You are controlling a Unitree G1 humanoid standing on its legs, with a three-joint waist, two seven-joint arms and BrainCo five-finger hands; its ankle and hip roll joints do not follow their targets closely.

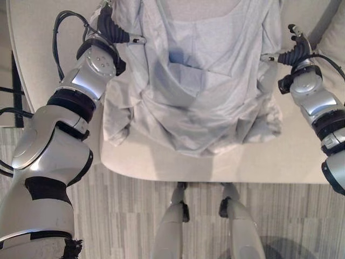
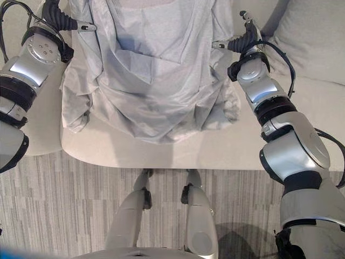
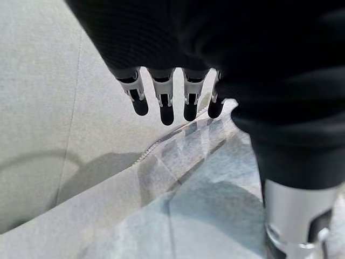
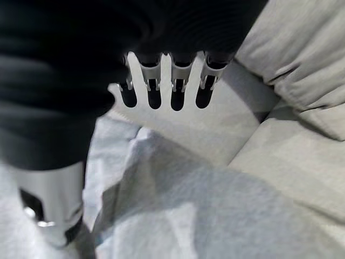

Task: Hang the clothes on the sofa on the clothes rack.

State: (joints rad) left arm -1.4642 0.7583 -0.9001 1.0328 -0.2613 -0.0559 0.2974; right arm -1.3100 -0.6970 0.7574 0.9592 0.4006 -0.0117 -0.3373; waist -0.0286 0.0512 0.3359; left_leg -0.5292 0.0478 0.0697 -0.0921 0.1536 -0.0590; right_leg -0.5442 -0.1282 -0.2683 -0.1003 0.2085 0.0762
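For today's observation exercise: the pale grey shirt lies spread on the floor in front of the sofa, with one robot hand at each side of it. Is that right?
Not quite. The shirt lies on the sofa seat, not on the floor; the left eye view shows the striped floor bare below the seat's front edge. The rest holds: the left hand is at one side of it and the right hand at the other.

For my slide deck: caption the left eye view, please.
Both hands, left and right, flank a grey garment spread on the sofa.

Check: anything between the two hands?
Yes. The grey shirt spans the stretch between left hand and right hand, spread over the sofa, per left eye view.
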